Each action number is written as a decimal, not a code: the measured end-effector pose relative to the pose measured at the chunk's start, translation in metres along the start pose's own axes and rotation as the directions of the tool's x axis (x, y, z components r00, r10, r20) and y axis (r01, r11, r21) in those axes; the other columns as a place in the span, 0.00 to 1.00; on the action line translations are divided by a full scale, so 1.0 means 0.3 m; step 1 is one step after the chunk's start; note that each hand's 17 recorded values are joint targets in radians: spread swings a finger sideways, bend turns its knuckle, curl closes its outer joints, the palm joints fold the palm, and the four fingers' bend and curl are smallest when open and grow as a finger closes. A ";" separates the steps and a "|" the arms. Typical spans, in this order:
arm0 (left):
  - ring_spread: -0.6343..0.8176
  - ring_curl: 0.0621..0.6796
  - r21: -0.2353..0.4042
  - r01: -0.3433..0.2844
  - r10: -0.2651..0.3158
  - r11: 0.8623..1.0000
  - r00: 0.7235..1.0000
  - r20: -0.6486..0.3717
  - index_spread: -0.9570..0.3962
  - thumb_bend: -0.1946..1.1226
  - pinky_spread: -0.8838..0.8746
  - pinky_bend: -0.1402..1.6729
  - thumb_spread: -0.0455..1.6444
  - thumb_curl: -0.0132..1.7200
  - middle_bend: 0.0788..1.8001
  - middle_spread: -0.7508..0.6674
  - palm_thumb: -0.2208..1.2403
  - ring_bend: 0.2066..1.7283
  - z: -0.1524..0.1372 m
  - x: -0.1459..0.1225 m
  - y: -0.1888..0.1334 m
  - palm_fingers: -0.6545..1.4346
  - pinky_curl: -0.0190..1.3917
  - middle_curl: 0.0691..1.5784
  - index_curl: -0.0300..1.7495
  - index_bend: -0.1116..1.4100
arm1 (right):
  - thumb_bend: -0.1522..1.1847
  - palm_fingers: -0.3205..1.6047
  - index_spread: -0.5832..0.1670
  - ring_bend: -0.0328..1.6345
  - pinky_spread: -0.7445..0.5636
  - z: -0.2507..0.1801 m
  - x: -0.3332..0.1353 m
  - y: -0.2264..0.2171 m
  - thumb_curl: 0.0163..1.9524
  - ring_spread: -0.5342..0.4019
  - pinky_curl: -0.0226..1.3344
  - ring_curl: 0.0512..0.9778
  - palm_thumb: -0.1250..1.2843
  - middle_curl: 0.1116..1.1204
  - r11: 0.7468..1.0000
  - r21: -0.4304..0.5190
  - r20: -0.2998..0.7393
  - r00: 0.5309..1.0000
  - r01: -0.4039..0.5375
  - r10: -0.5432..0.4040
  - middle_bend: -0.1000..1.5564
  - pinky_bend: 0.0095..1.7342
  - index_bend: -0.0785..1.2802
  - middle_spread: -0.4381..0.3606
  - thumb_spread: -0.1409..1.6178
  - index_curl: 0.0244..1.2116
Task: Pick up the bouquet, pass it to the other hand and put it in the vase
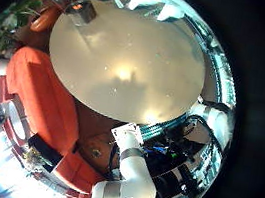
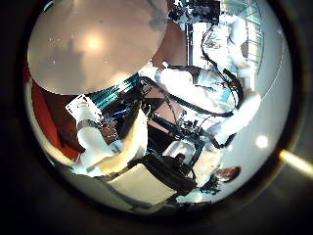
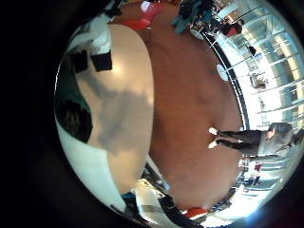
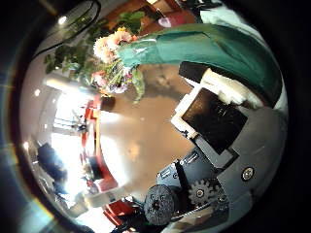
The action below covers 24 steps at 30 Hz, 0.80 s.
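The bouquet's flower heads point(image 4: 112, 53) show close to my right palm in the right thumb side view. Its wrapped stem point(image 4: 209, 49) runs across that palm. My right hand's fingers point(image 4: 209, 107) are curled against the wrap, so the right hand point(image 4: 214, 136) is shut on the bouquet, held above the round table point(image 3: 109, 114). My left hand point(image 2: 103, 147) hangs over the same table point(image 1: 128, 63) with relaxed fingers and nothing in it. A small upright thing point(image 1: 78, 9) stands near the table's rim; it is too small to tell whether it is the vase.
A sofa point(image 1: 45, 106) curves round one side of the table. A white robot arm point(image 1: 129, 185) rises beside the table's edge. Leafy plants point(image 4: 68, 53) stand beyond the bouquet. Bare floor point(image 3: 190, 104) lies past the table.
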State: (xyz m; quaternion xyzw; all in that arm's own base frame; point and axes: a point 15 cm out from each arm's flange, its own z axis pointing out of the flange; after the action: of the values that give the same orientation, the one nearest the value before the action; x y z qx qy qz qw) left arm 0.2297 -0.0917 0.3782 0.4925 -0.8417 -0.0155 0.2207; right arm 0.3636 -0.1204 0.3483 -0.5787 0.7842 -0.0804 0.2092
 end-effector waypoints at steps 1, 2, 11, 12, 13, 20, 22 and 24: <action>0.82 0.24 0.007 0.003 -0.002 1.000 1.000 -0.012 0.72 0.13 0.80 0.17 0.71 0.19 0.07 0.80 0.39 0.11 -0.006 0.000 -0.005 0.39 0.16 0.17 0.28 0.33 | 0.15 0.75 0.41 0.89 0.44 -0.029 -0.024 -0.006 0.46 0.36 0.49 0.70 0.91 0.78 1.000 0.015 0.047 0.999 -0.008 0.007 0.87 0.81 0.90 0.35 0.57 0.79; 0.82 0.24 0.018 0.008 -0.007 1.000 0.999 -0.031 0.72 0.13 0.79 0.17 0.71 0.19 0.07 0.80 0.39 0.11 -0.014 0.000 -0.012 0.40 0.16 0.17 0.28 0.33 | 0.15 0.75 0.42 0.89 0.44 -0.047 -0.037 -0.007 0.46 0.36 0.49 0.70 0.91 0.78 1.000 0.024 0.084 0.996 -0.019 0.017 0.87 0.81 0.90 0.35 0.57 0.79; 0.80 0.25 0.113 0.036 -0.013 0.993 0.980 -0.200 0.73 0.13 0.79 0.17 0.70 0.19 0.07 0.78 0.38 0.12 -0.090 0.040 -0.084 0.41 0.16 0.18 0.28 0.30 | 0.13 0.75 0.44 0.90 0.44 -0.285 -0.206 -0.031 0.51 0.37 0.54 0.71 0.90 0.75 0.990 0.085 0.541 0.839 -0.116 0.052 0.88 0.79 0.92 0.37 0.56 0.78; 0.80 0.26 0.126 0.030 -0.002 0.992 0.975 -0.223 0.74 0.13 0.79 0.18 0.70 0.19 0.07 0.78 0.37 0.13 -0.099 0.054 -0.095 0.40 0.17 0.18 0.27 0.27 | 0.13 0.75 0.45 0.90 0.44 -0.308 -0.222 -0.028 0.52 0.37 0.54 0.71 0.90 0.75 0.989 0.080 0.584 0.810 -0.122 0.052 0.88 0.79 0.92 0.37 0.56 0.78; 0.80 0.26 0.138 0.025 0.010 0.990 0.969 -0.247 0.74 0.13 0.79 0.18 0.70 0.19 0.07 0.79 0.37 0.14 -0.107 0.070 -0.107 0.40 0.17 0.18 0.27 0.26 | 0.13 0.75 0.45 0.90 0.43 -0.326 -0.242 -0.017 0.52 0.37 0.54 0.71 0.90 0.74 0.991 0.067 0.626 0.778 -0.119 0.052 0.88 0.78 0.92 0.37 0.56 0.78; 0.80 0.26 0.288 0.014 0.120 0.958 0.889 -0.441 0.79 0.12 0.79 0.18 0.67 0.19 0.06 0.79 0.33 0.15 -0.227 0.155 -0.194 0.40 0.18 0.18 0.25 0.20 | 0.12 0.75 0.46 0.90 0.43 -0.455 -0.406 0.033 0.55 0.37 0.57 0.71 0.89 0.73 0.998 0.011 0.852 0.524 -0.059 0.021 0.89 0.77 0.92 0.38 0.57 0.77; 0.80 0.26 0.331 0.024 0.156 0.943 0.849 -0.505 0.80 0.12 0.79 0.18 0.66 0.19 0.07 0.79 0.32 0.15 -0.268 0.176 -0.217 0.40 0.19 0.18 0.25 0.19 | 0.12 0.75 0.46 0.90 0.43 -0.476 -0.439 0.050 0.56 0.37 0.58 0.71 0.89 0.72 0.999 0.002 0.882 0.471 -0.040 0.017 0.89 0.77 0.93 0.38 0.57 0.77; 0.81 0.26 0.375 0.048 0.184 0.926 0.808 -0.560 0.81 0.12 0.79 0.18 0.66 0.19 0.07 0.79 0.32 0.16 -0.315 0.176 -0.233 0.40 0.19 0.18 0.25 0.19 | 0.11 0.75 0.46 0.90 0.43 -0.479 -0.475 0.074 0.56 0.37 0.59 0.71 0.89 0.72 1.000 -0.016 0.906 0.424 -0.017 0.021 0.89 0.76 0.93 0.38 0.57 0.77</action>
State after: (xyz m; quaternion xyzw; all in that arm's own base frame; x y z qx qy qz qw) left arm 0.3017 -0.1537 0.4652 0.4747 -0.7373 0.3043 0.3721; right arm 0.3181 0.0041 0.5030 -0.5230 0.5559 0.2469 0.5971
